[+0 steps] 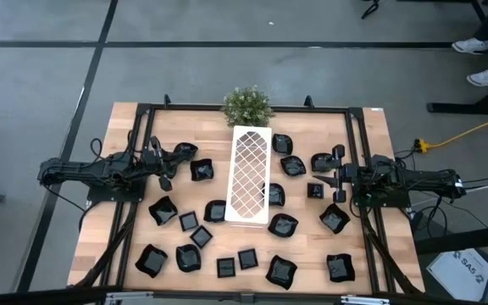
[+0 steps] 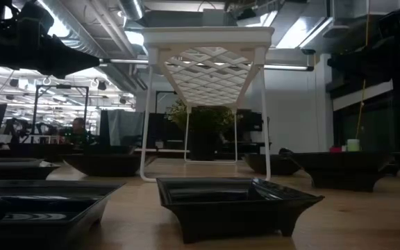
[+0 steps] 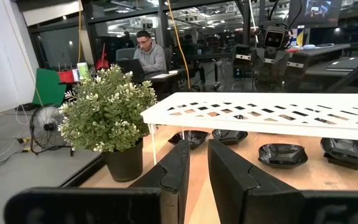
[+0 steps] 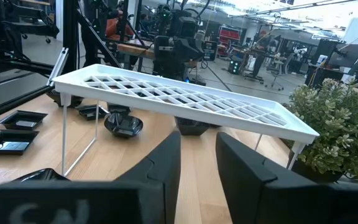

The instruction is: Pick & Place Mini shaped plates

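Observation:
Several small glossy black mini shaped plates (image 1: 280, 226) lie scattered on the wooden table, on both sides of the white lattice tray (image 1: 250, 174) and in front of it. The tray stands on thin legs (image 2: 146, 132), and some plates (image 3: 282, 154) sit in its shadow. My left gripper (image 1: 168, 163) hovers left of the tray, pointing level at it. It is narrowly open (image 3: 198, 180) with nothing between the fingers. My right gripper (image 1: 332, 167) is right of the tray, facing it, and is also narrowly open (image 4: 197, 171) and empty. A black plate (image 1: 321, 161) lies close by its fingers.
A small green potted plant (image 1: 246, 104) stands at the tray's far end. A black frame (image 1: 142, 127) runs around the table's edges. Plates (image 2: 238, 198) crowd the near part of the table. A person (image 3: 148, 53) sits at a desk in the room beyond.

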